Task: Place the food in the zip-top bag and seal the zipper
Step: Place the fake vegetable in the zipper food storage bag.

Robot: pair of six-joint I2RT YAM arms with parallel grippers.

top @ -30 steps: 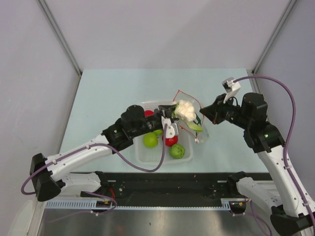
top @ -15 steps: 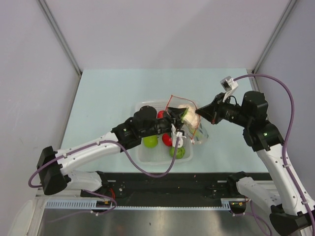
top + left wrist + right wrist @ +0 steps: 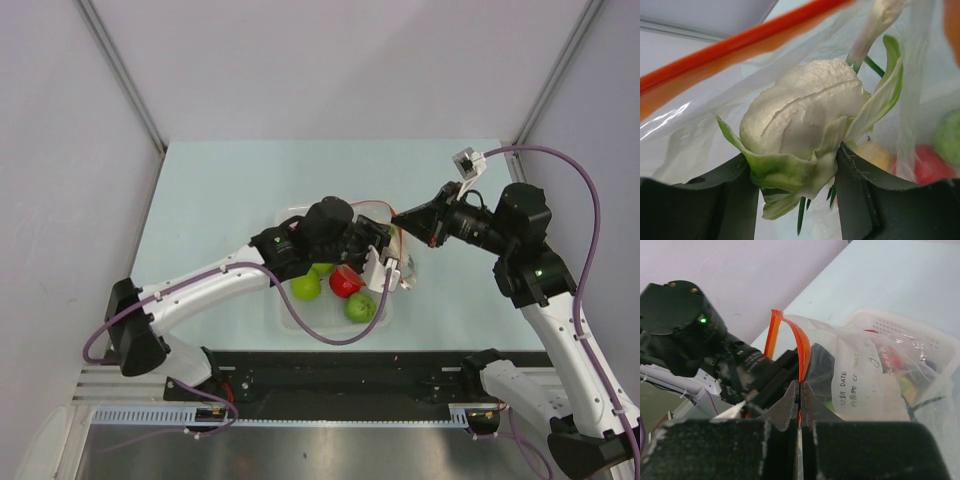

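Note:
In the left wrist view a white cauliflower with green leaves (image 3: 805,120) sits between my left gripper's (image 3: 797,175) two fingers, touching both, inside the clear zip-top bag (image 3: 700,130). The red zipper (image 3: 730,55) runs above it. Deeper in the bag lie green onions (image 3: 875,25); a yellow lemon (image 3: 875,152) and a red fruit (image 3: 920,165) in the basket show through it. My right gripper (image 3: 800,387) is shut on the zipper (image 3: 802,347), holding the bag's mouth up. From above, the left gripper (image 3: 385,262) reaches into the bag (image 3: 403,268) and the right gripper (image 3: 400,215) pinches its upper rim.
The white perforated basket (image 3: 285,215) lies under the left arm, holding three green fruits (image 3: 306,286) (image 3: 361,307) and a red fruit (image 3: 345,282). The basket's rim (image 3: 900,325) shows behind the bag. Grey walls close in both sides.
The left arm has moved down and slightly right, carrying the cauliflower from the bag's mouth deeper into the bag. The right gripper has kept its pinch on the zipper and shifted slightly.

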